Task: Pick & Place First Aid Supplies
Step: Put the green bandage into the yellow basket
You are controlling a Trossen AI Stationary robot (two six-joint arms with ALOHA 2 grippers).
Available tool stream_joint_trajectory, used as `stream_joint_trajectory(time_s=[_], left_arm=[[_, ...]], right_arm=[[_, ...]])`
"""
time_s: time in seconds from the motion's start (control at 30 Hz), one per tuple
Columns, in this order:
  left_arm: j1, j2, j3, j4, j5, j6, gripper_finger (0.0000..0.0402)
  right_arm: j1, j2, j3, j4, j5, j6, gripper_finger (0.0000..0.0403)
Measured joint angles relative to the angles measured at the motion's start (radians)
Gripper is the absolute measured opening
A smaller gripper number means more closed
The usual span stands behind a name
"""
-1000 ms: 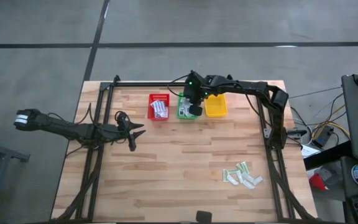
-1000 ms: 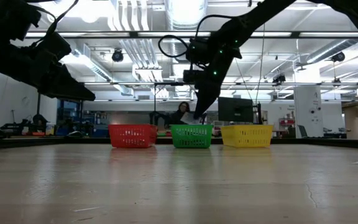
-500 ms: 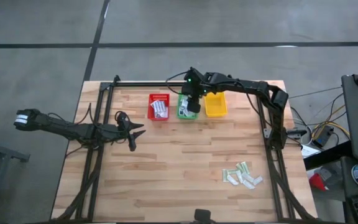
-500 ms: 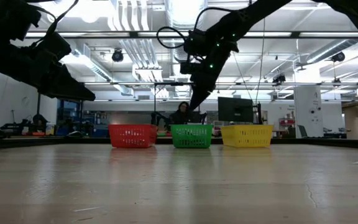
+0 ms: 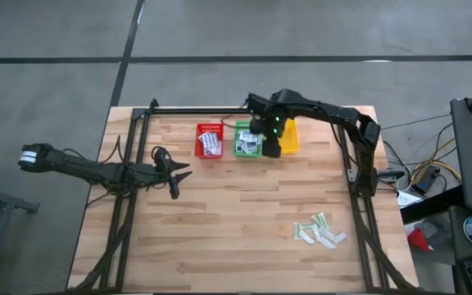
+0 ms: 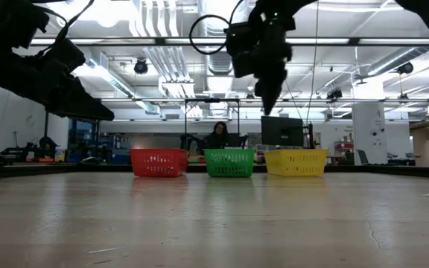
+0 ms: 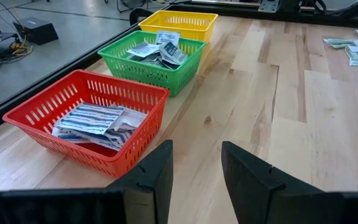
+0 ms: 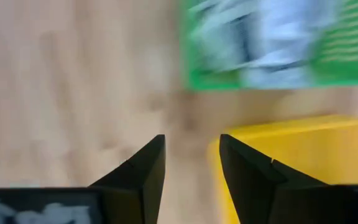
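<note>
Since a second ago your right gripper [image 5: 271, 147] has swung off the green basket [image 5: 245, 140] toward three o'clock and now hangs over the seam between that basket and the yellow basket [image 5: 288, 139], up at the table's twelve o'clock edge. Its two fingers [image 8: 140, 171] stand apart with bare wood showing between them and nothing held; the wrist picture is smeared, so you can read only the green rim and the yellow rim ahead of it. You will find small white-blue packets [image 7: 157, 51] piled inside the green basket, and striped oblong packets [image 7: 98, 122] lying in the red basket [image 5: 209, 141] just beside it toward nine o'clock. Loose first aid supplies [image 5: 319, 230], pale strips and white packets, sit in a small cluster on the table [image 5: 236, 213] down at about four o'clock, well apart from the baskets. Your left gripper [image 5: 176, 174] waits above the wood at nine o'clock, fingers spread with nothing between them, pointing toward the baskets. From the low camera a person [image 6: 217, 136] is visible in the room behind the green basket.
</note>
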Motion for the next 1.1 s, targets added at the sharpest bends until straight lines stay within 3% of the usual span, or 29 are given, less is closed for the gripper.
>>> stream_joint_trajectory(time_s=[0.23,0.5,0.8,1.1], left_arm=[[0.0,0.0,0.0,0.0,0.0,0.001,0.0133],[0.0,0.0,0.0,-0.001,0.0,0.003,0.0133],[0.0,0.0,0.0,-0.001,0.0,0.02,0.0133],[0.0,0.0,0.0,0.0,0.0,0.018,0.0133]], right_arm=[[0.121,-0.107,-0.157,-0.055,-0.032,0.061,0.0134],[0.296,-0.291,-0.357,-0.029,-0.032,0.245,0.0124],[0.502,-0.5,-0.612,0.276,-0.032,0.509,0.0124],[0.631,-0.543,-0.807,0.45,-0.032,0.581,0.0127]])
